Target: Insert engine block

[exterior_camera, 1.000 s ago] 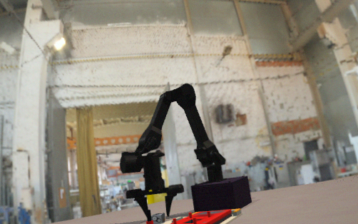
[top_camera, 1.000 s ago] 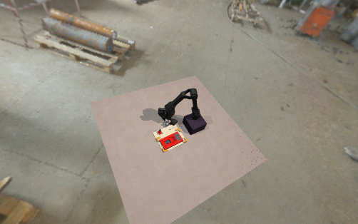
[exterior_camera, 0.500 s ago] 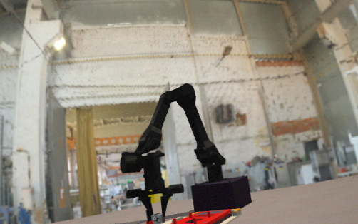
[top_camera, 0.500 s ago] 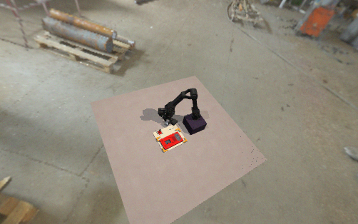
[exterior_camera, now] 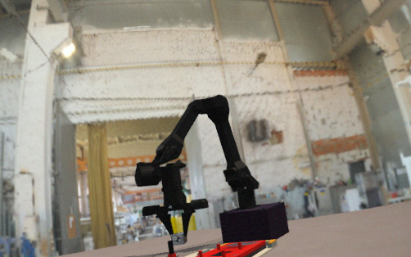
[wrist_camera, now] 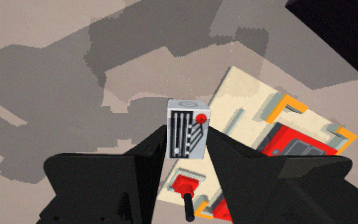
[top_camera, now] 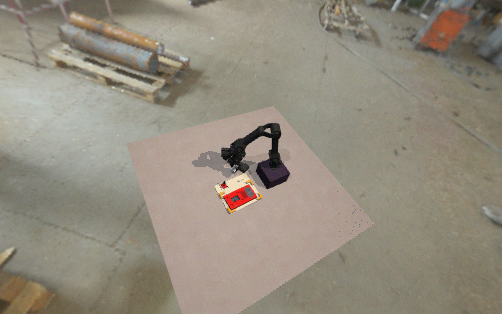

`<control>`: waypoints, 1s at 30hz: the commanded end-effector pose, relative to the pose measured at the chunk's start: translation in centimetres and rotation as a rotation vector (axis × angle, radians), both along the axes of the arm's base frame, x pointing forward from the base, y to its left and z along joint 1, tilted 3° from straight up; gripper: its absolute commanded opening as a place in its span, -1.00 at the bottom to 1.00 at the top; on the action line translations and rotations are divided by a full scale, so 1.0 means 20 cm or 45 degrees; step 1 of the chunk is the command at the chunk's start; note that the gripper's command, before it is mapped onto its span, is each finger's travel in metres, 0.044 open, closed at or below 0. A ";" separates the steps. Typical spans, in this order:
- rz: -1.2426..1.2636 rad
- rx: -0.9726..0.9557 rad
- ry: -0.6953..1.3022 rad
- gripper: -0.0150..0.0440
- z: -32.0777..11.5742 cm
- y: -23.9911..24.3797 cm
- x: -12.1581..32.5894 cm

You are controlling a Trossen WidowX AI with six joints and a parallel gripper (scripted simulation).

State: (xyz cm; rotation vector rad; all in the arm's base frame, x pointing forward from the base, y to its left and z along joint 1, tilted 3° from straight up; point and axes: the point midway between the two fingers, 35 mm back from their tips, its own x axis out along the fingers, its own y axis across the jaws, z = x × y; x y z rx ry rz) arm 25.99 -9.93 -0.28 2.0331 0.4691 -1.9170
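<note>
My gripper [top_camera: 234,169] [exterior_camera: 178,236] [wrist_camera: 186,129] is shut on the small grey engine block [exterior_camera: 178,238] [wrist_camera: 187,135], one finger on each side. The block is held a little above the table beside the cream board; its striped face with a red round spot shows in the wrist view. The red car body [top_camera: 243,200] [exterior_camera: 247,248] [wrist_camera: 287,135] lies on the board [top_camera: 242,179] [wrist_camera: 235,90]. Dark openings show in it in the top view, but the rib cannot be made out. The right finger hides part of the body in the wrist view.
A red piece [top_camera: 224,185] [exterior_camera: 171,254] [wrist_camera: 185,184] with an upright black pin stands at the board's corner, close to the gripper. Orange corner brackets [wrist_camera: 292,103] surround the car body. The dark purple base block [top_camera: 273,175] [exterior_camera: 254,223] stands behind the board.
</note>
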 end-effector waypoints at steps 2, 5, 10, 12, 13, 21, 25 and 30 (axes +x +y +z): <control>0.007 -0.003 -0.020 -0.49 0.09 -0.01 0.02; 0.009 -0.004 -0.020 -0.49 0.13 -0.01 0.02; 0.011 -0.004 -0.021 -0.49 0.21 -0.01 0.01; 0.012 -0.004 -0.021 -0.49 0.24 -0.01 0.00; 0.012 -0.004 -0.021 -0.49 0.25 -0.01 0.00; 0.009 -0.004 -0.020 -0.49 0.37 -0.01 -0.02; 0.008 -0.004 -0.020 -0.49 0.43 0.00 -0.04; 0.036 -0.005 -0.020 -0.49 0.44 0.00 -0.03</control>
